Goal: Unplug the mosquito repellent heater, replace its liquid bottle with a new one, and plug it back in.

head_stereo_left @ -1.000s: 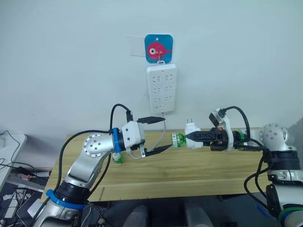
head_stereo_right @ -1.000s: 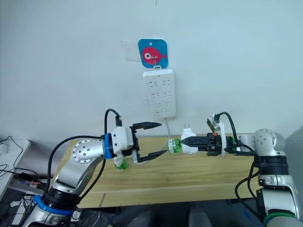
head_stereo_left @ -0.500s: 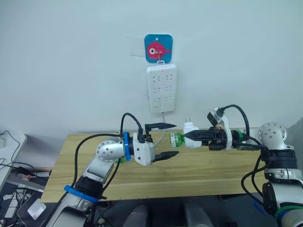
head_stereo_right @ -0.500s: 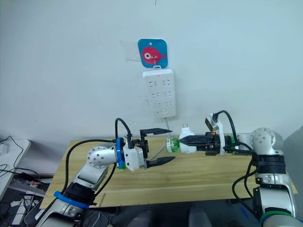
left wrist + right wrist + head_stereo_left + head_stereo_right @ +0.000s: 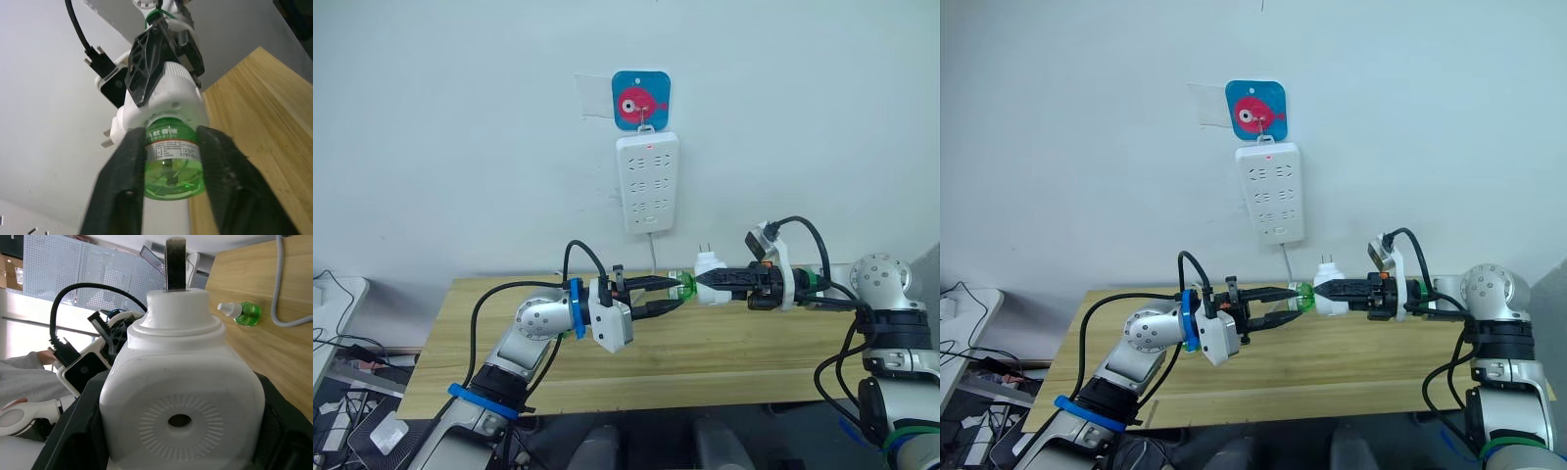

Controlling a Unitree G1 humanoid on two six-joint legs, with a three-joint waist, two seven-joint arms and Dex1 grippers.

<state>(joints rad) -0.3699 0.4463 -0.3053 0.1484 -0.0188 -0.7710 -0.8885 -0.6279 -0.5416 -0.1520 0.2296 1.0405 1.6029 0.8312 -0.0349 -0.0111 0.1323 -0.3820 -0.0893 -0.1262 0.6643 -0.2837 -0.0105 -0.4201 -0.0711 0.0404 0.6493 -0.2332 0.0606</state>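
Observation:
The mosquito repellent heater (image 5: 707,262), white with its two prongs up, hangs in the air above the table, unplugged. My right gripper (image 5: 711,284) is shut on its sides; the round face with the centre hole (image 5: 180,420) looks back at that wrist. A green liquid bottle (image 5: 171,156) sticks out of the heater toward my left arm. My left gripper (image 5: 677,292) is shut on this bottle, one black finger (image 5: 124,181) pressed on each side of it.
A long white power strip (image 5: 647,183) hangs on the wall under a blue fish hook (image 5: 640,100), its cord dropping behind my left gripper. Another green bottle (image 5: 246,313) stands on the wooden table (image 5: 724,357). A person's grey sleeve (image 5: 17,374) shows beyond the table.
My left gripper has moved right to the heater and shut its wide-open fingers on the green bottle. The right gripper has kept the heater almost still.

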